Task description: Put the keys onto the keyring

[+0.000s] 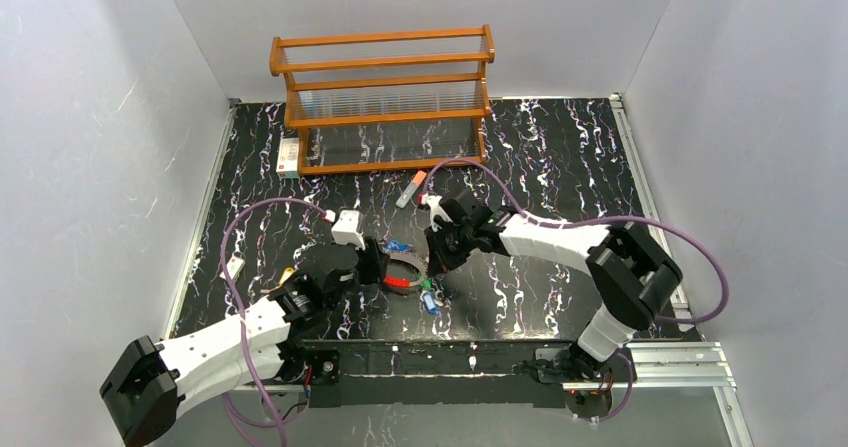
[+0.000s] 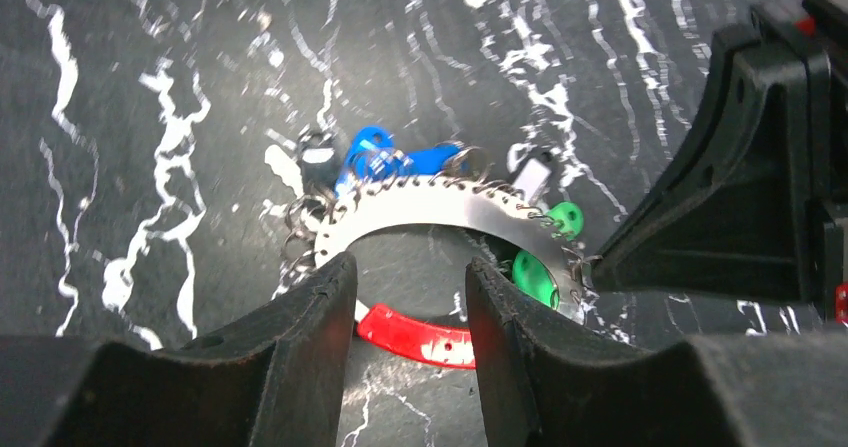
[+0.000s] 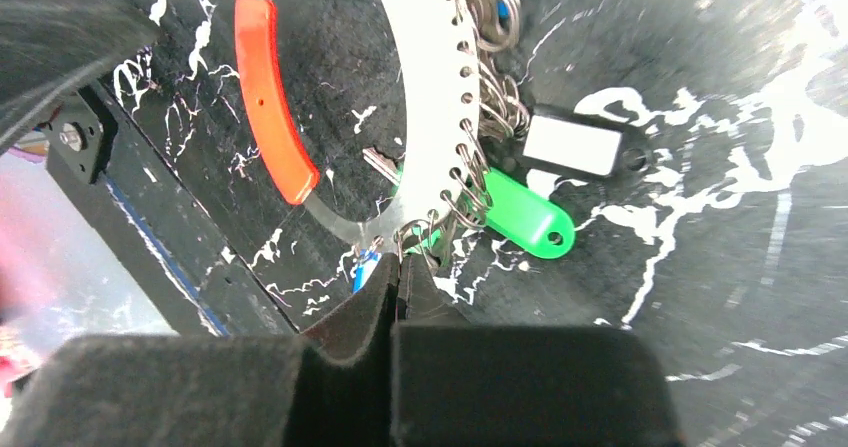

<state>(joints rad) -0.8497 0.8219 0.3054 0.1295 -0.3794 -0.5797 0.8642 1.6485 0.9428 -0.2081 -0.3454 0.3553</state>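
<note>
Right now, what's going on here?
Two arms are working on the keyring at mid-table, with blue and green keys already hooked through its holed band. The left gripper has its jaws apart at the red section. The right gripper has its jaws shut at the band's edge beside a green key; whether it pinches anything is unclear.

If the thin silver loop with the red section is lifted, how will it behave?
The thin silver keyring with its red section looks like a flat perforated band, so probably springy, not floppy. The plastic-headed keys hang from small rings along it, so they would likely dangle and swing.
</note>
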